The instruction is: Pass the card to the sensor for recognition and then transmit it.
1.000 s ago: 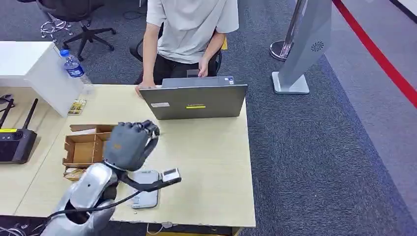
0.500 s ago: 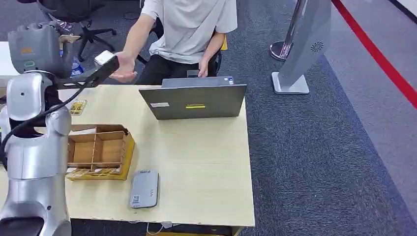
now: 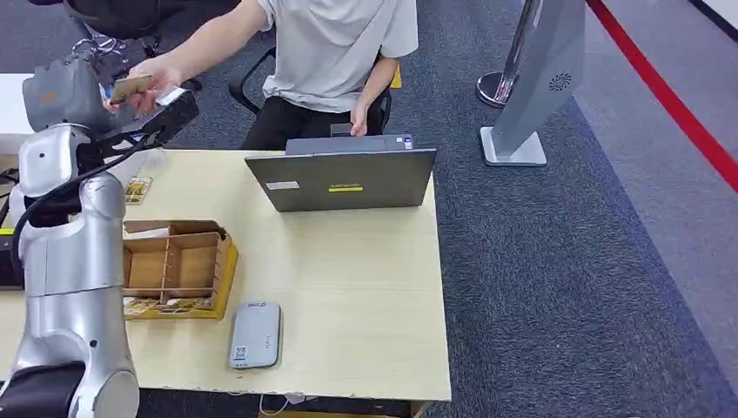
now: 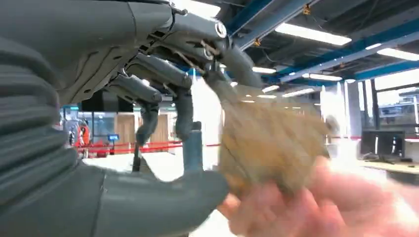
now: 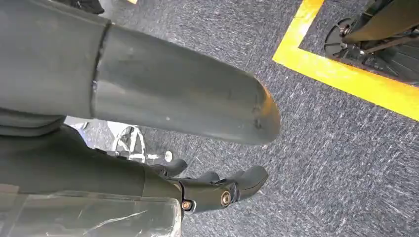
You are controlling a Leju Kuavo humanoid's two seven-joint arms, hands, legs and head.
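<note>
My left hand (image 3: 65, 91) is raised high at the far left, beyond the table's back edge. A person's hand (image 3: 144, 90) reaches across and grips the tan card (image 3: 130, 84) right at my fingers. In the left wrist view the card (image 4: 267, 143) is blurred between my spread fingers (image 4: 217, 74) and thumb, with the person's fingers (image 4: 306, 207) closed on its edge; my left hand (image 4: 148, 84) itself is sharp. The grey sensor pad (image 3: 255, 335) lies flat near the table's front edge. My right hand (image 5: 222, 190) hangs over the carpet and holds nothing.
A cardboard box with compartments (image 3: 222, 261) sits on the wooden table (image 3: 348, 287) beside my left arm. An open laptop (image 3: 344, 178) stands at the back, with the seated person behind it. A grey kiosk (image 3: 548, 78) stands on the carpet to the right.
The person's hand has moved left from in front of their body to my raised left hand and closed on the card. My left arm has barely shifted.
</note>
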